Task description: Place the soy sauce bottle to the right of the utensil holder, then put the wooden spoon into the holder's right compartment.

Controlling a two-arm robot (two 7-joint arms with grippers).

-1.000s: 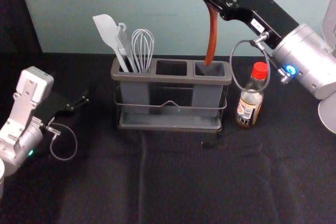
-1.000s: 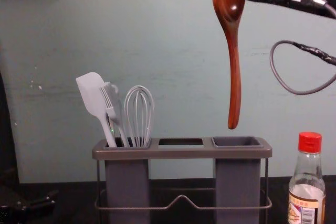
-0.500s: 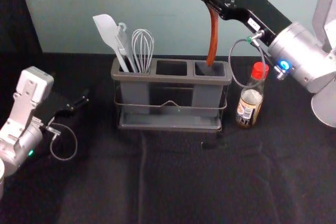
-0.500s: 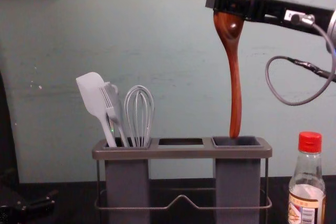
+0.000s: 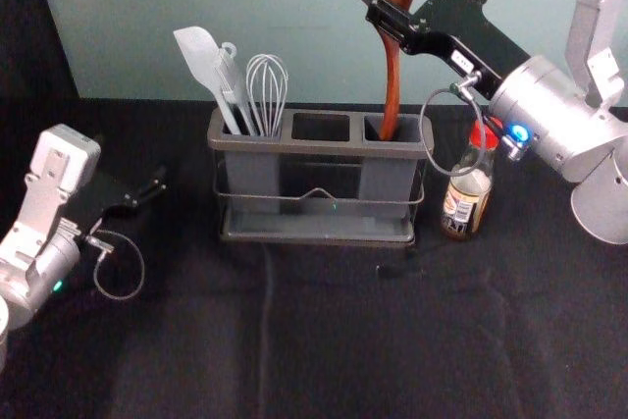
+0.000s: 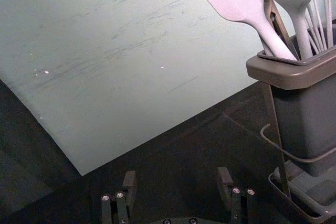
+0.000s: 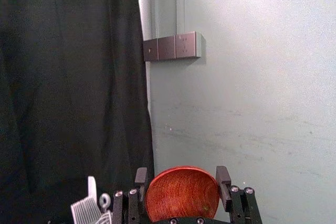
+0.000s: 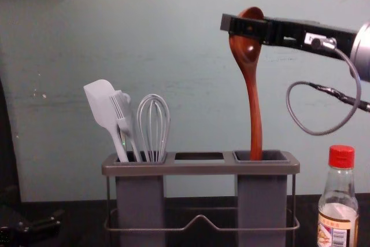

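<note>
My right gripper (image 5: 397, 2) is shut on the bowl of the wooden spoon (image 5: 392, 71), above the utensil holder's right end. In the right wrist view, the spoon's bowl (image 7: 182, 193) sits between the fingers of the right gripper (image 7: 182, 187). The handle hangs down, and in the chest view the tip of the spoon (image 8: 253, 102) is inside the right compartment of the holder (image 8: 202, 169). Upright to the right of the holder stands the soy sauce bottle (image 5: 466, 193), red-capped. My left gripper (image 5: 157, 188) is parked at the left; the left wrist view shows that gripper (image 6: 178, 182) open, holding nothing.
A white spatula (image 8: 104, 108), a brush (image 8: 122, 117) and a whisk (image 8: 153, 125) stand in the holder's left compartment. Behind the dark table (image 5: 334, 331) rises a pale wall. The right arm's cable loops near the bottle's cap in the head view.
My right gripper has come down and slightly left with the spoon. The handle's tip has gone from above the holder to inside the right compartment. The left arm has stayed still.
</note>
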